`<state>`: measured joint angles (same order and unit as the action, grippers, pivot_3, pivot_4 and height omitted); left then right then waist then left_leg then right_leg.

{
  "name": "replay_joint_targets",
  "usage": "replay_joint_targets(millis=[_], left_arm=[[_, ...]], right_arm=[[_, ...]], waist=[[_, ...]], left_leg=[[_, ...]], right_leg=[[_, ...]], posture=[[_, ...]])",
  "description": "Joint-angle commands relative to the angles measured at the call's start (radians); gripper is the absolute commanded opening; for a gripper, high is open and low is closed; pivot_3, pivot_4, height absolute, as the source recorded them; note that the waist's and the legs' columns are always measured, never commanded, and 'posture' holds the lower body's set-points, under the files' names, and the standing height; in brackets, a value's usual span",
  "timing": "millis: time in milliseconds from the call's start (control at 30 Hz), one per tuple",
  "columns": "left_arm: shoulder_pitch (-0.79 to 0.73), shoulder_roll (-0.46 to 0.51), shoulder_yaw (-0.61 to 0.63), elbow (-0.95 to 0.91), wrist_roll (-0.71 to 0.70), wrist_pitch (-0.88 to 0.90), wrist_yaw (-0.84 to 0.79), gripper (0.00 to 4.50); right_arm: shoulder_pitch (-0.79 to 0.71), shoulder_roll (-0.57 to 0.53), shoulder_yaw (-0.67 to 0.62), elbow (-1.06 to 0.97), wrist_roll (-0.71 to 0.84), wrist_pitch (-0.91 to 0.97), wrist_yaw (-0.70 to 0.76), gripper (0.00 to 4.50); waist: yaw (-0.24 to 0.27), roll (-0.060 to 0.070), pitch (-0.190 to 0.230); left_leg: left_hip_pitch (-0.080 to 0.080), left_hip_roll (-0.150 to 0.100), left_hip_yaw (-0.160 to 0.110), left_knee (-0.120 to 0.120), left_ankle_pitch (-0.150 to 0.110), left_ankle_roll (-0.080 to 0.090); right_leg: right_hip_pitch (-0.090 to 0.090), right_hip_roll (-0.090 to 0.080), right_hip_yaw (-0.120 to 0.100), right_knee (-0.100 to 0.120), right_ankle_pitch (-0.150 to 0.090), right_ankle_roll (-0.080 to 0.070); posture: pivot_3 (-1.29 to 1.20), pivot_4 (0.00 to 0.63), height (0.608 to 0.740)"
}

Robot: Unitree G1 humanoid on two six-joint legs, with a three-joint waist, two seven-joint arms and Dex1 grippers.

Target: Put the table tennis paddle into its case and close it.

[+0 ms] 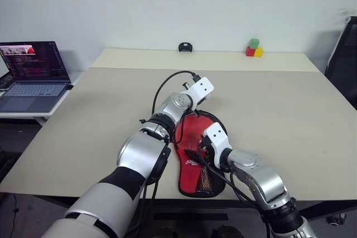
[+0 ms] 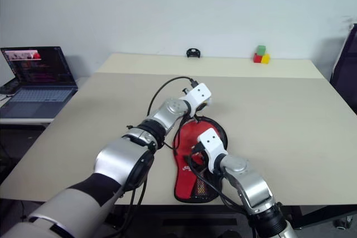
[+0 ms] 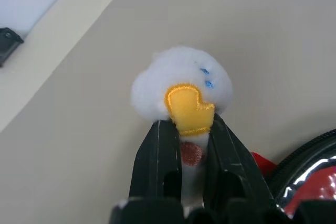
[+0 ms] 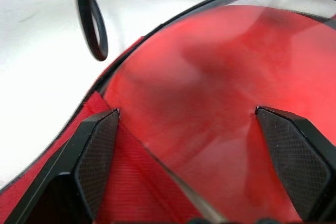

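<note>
The case (image 1: 198,160) lies flat near the front edge of the table (image 1: 290,121), at about 6 o'clock from the table's middle, with its narrow mesh end toward the robot and its round end away. Under the see-through side the red face of the table tennis paddle (image 4: 210,93) shows, so the paddle seems to be already inside; I cannot tell how much of the zipper is closed. The case looks soft and light, so I think it would slide or wrinkle if it is pulled without a second hold, while the paddle inside is stiff and gives a firm base to press on. A good place to hold is the black edging or the zipper tab, not the thin window. The right gripper (image 4: 194,124) hovers over the red face with its 2 fingers spread wide and holds nothing. The left gripper (image 3: 191,129), at the case's 12 o'clock end, is clamped on a small white plush charm (image 3: 181,85) with a yellow patch, possibly the zipper pull. A black cable (image 1: 167,87) loops near the case's 11 o'clock side and could catch it. Well apart at 12 o'clock stands a small black object (image 1: 186,47), at 1 o'clock 3 colored blocks (image 1: 254,49), and at 9 o'clock a laptop (image 1: 34,76) on a side desk.
</note>
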<state>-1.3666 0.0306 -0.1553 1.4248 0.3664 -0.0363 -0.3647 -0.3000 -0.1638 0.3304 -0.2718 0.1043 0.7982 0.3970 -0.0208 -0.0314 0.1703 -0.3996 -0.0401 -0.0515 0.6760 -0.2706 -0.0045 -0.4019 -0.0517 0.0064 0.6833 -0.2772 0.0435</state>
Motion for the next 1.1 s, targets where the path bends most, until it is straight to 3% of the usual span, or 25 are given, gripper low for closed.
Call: replay_joint_targets(millis=[33,300,567,733,1033,1100], left_arm=[[-0.112,-0.056,-0.014,-0.050,0.025,-0.091,0.054,0.20],[-0.164,-0.146,-0.049,-0.045,0.088,-0.121,0.103,0.20],[-0.151,-0.156,-0.079,-0.039,0.139,-0.102,0.144,0.20],[-0.074,-0.159,-0.122,-0.032,0.171,-0.092,0.066,0.20],[-0.047,-0.131,-0.136,-0.031,0.186,-0.079,0.053,3.37],[-0.041,-0.124,-0.137,-0.031,0.188,-0.077,0.049,3.37]], right_arm=[[0.096,0.019,0.088,0.053,0.010,0.119,-0.010,4.50],[0.138,0.033,0.110,0.017,0.007,0.135,-0.039,4.50],[0.149,0.036,0.111,0.020,0.010,0.129,-0.051,4.50],[0.146,0.047,0.115,0.032,0.009,0.121,-0.057,4.50],[0.135,0.046,0.117,0.041,0.009,0.116,-0.050,4.50],[0.128,0.046,0.116,0.047,0.009,0.114,-0.047,4.50]], waist=[[0.004,0.000,0.000],[0.023,0.000,0.000],[0.023,0.000,0.000],[0.022,0.001,0.000],[0.015,0.003,-0.002],[0.013,0.005,-0.005]], left_leg=[[0.000,0.000,0.000,0.000,0.000,0.000],[0.001,-0.001,-0.005,0.001,0.000,0.000],[0.002,-0.001,-0.011,0.001,0.001,0.000],[0.004,-0.001,-0.012,0.001,0.001,0.000],[0.005,-0.001,-0.012,0.001,0.000,0.000],[0.006,-0.001,-0.012,0.000,0.000,0.000]], right_leg=[[0.000,0.000,0.000,0.000,0.000,0.000],[0.006,-0.001,-0.007,-0.003,0.000,0.001],[0.010,-0.002,-0.014,-0.004,-0.001,0.001],[0.013,-0.002,-0.015,-0.004,-0.001,0.002],[0.013,-0.002,-0.014,-0.004,-0.002,0.002],[0.014,-0.002,-0.014,-0.004,-0.002,0.002]], posture=[[0.00,0.150,0.740],[0.00,0.150,0.740],[0.00,0.150,0.740],[0.00,0.150,0.740],[0.00,0.150,0.740],[0.00,0.150,0.740]])
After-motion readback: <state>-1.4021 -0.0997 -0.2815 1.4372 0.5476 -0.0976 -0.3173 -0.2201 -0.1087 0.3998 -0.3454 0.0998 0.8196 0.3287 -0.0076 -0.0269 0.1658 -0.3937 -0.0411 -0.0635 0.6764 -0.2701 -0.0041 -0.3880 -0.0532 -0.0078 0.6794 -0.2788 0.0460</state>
